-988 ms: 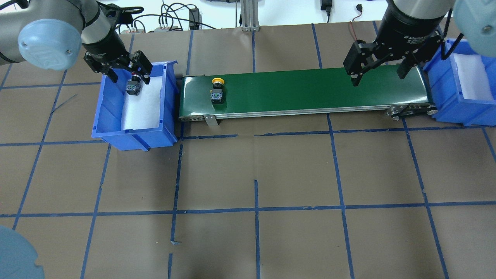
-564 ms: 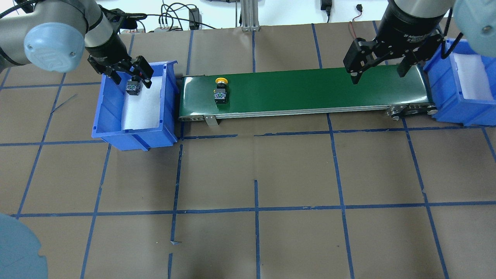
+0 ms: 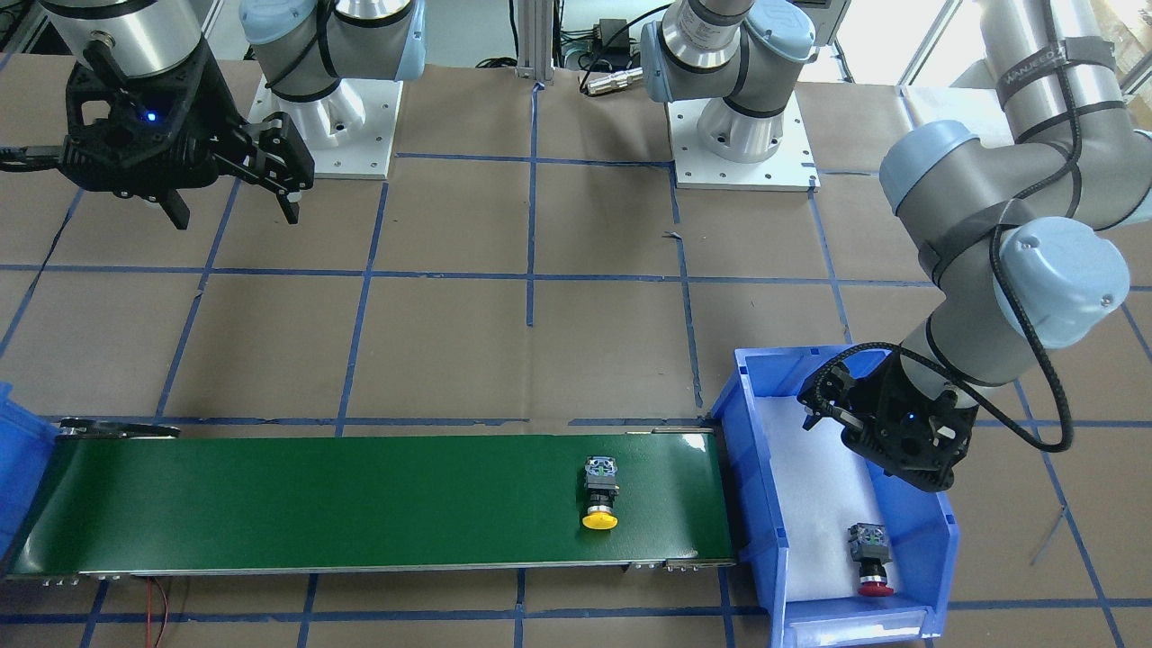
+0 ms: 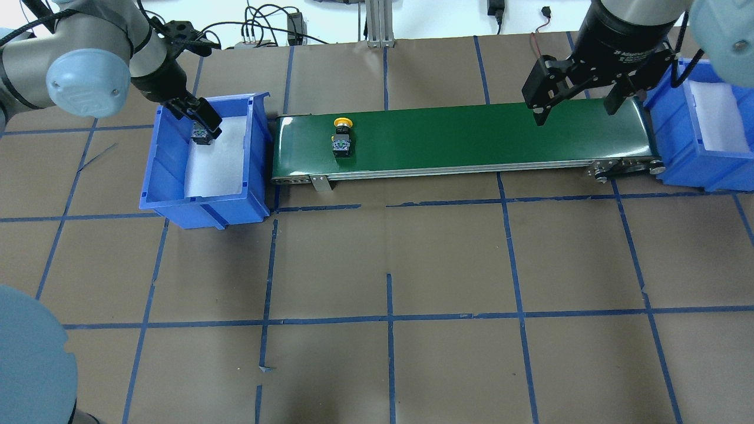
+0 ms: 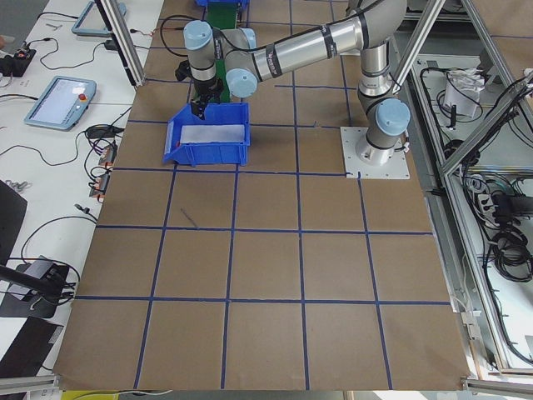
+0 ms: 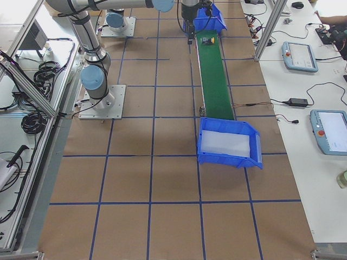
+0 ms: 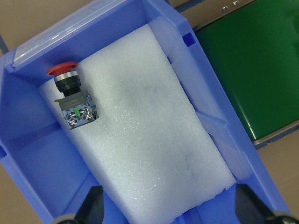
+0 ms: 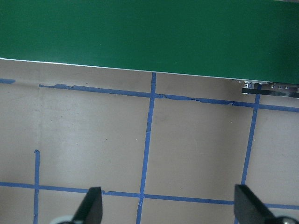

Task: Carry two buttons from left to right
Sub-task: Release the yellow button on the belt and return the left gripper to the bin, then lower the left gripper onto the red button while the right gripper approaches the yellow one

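The yellow button (image 4: 341, 138) is riding further right on the belt (image 4: 471, 135) while the left gripper (image 4: 205, 122), jaws wide, is turning above the red button (image 7: 72, 100) in the left bin (image 4: 171, 153), and the wide-open right gripper (image 4: 576, 115) is waiting downstream to receive it.

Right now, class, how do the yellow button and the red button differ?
The yellow button has a yellow cap; the red button a red one. The yellow button lies on the green conveyor belt; the red button on foam in the blue bin. Both lie sideways.
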You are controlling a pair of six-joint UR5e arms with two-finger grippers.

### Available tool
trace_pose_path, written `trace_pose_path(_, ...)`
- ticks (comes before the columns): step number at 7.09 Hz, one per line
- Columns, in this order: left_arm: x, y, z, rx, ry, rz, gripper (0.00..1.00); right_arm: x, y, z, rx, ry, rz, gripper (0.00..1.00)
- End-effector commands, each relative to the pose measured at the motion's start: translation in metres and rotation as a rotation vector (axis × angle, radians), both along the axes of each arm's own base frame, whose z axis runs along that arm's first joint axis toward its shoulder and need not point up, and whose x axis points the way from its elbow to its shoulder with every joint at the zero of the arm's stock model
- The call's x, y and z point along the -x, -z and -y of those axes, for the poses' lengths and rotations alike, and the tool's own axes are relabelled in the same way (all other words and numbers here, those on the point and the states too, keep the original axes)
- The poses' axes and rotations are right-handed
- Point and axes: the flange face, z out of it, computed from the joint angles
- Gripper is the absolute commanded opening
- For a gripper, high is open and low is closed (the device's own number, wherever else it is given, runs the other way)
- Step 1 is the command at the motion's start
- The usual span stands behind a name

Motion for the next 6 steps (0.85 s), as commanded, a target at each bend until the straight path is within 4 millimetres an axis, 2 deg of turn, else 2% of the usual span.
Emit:
trace_pose_path(1, 0.000, 0.023, 0.017, 0.058, 0.245, 0.025, 1.00, -0.001, 0.000, 0.002, 0.006, -0.006, 0.000, 1.00)
trace_pose_path(4, -0.007, 0.035, 0.025, 0.077, 0.338, 0.037, 1.00, -0.001, 0.001, 0.007, 0.026, -0.006, 0.000, 1.00)
trace_pose_path(6, -0.008, 0.050, 0.031, 0.082, 0.469, 0.046, 1.00, -0.007, 0.002, 0.005, 0.025, -0.014, 0.006, 1.00)
